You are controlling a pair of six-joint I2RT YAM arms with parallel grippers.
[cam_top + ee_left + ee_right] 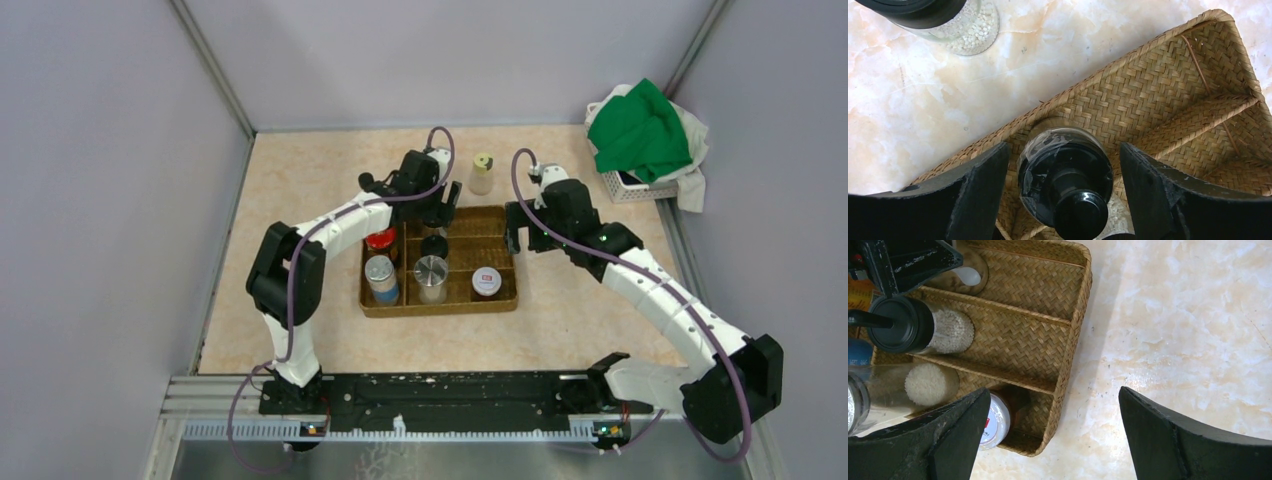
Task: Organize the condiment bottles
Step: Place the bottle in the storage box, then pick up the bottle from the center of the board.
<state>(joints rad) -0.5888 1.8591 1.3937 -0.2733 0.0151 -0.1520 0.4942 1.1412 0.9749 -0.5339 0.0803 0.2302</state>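
A brown woven tray [440,311] holds several condiment bottles: a red-lidded jar [380,239], a blue-labelled jar [380,277], a silver-lidded shaker [431,274] and a white-lidded jar [487,282]. My left gripper [1065,192] is open over the tray's [1158,85] far compartment. Its fingers [980,190] stand on either side of a black-capped bottle [1068,177], with a gap at each side. My right gripper [1050,405] is open and empty over the table at the tray's [1075,315] right edge, beside the white-lidded jar [994,420]. A yellow-green-lidded jar [482,172] stands outside the tray.
A white basket [628,187] with a green cloth [640,135] sits at the back right corner. Grey walls close in the table on three sides. A black-lidded shaker of white grains [918,330] stands in the tray's middle row.
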